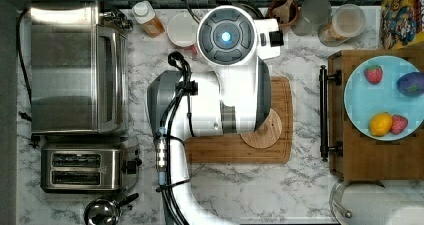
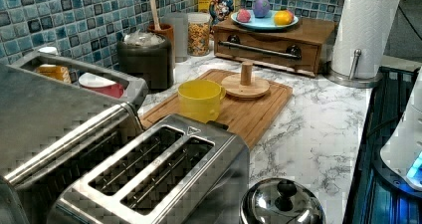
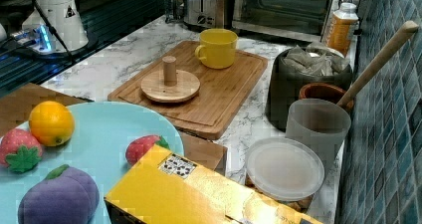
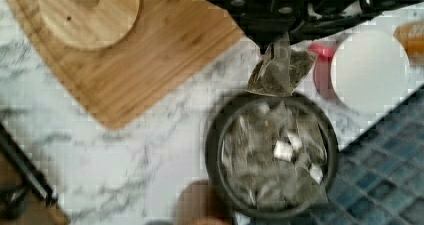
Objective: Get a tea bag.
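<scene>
**A:** Fingers first, since you'll ask: in the wrist view the gripper [image 4: 276,44] is clamped on one tea bag [image 4: 280,70], pinching it by its upper edge. The sachet hangs from the fingers, well above the bowl [image 4: 216,150].

**B:** And the rest of the bags?

**A:** You can see them heaped in the bowl, grey and crumpled, with a few small white tags among them. The held bag is above that heap, and its lower corner is clear of the rim.

**B:** Where does the bowl sit on the worktop [image 4: 145,150]?

**A:** Just off a corner of the board [image 4: 150,60], near the blue tiled wall. In the right view you'll find the bowl [image 3: 291,92] beside the board [image 3: 219,97], to the right of the mug [image 3: 217,48], with a brown pot [image 3: 323,92] holding a wooden spoon beside it. In the wrist view a white lid [image 4: 370,70] on a red tub lies next to the bowl.

**B:** What about the arm?

**A:** In the top view your arm [image 1: 220,85] reaches over the board [image 1: 280,150] toward the back wall, covering the bowl. A round wooden stand [image 1: 262,132] peeks out from under it, and the left view shows that stand [image 2: 245,84] on the board behind the mug [image 2: 200,100].
</scene>
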